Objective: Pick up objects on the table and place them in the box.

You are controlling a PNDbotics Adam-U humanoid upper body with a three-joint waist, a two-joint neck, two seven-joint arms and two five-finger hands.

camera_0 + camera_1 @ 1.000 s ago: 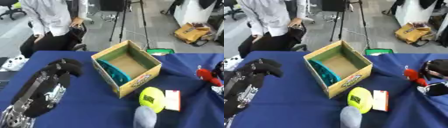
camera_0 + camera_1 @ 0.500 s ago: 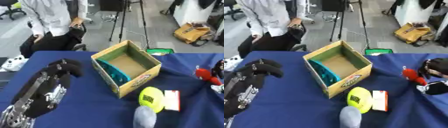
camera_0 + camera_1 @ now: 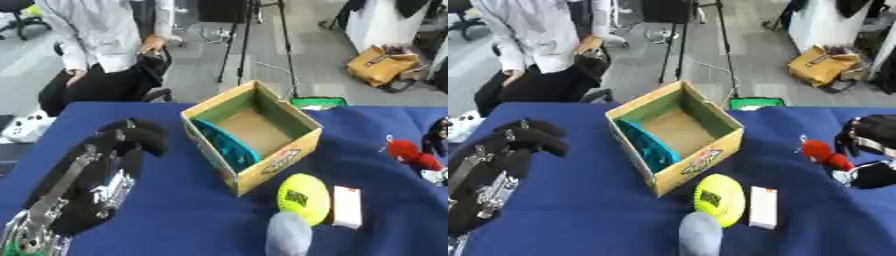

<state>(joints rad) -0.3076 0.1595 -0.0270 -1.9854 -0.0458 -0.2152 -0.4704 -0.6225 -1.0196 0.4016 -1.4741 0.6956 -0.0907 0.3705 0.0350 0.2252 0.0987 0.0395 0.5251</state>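
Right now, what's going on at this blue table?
A humanoid robot is clearing things off the blue table into an open cardboard box. Its right robot hand is at the table's right edge, holding a red toy. Its left robot hand rests at the left, fingers curled, holding nothing. A teal thing already sits in the box. In front of the box lie a yellow ball, a small white box and a grey object.

The box's (image 3: 262, 165) side label is not readable.
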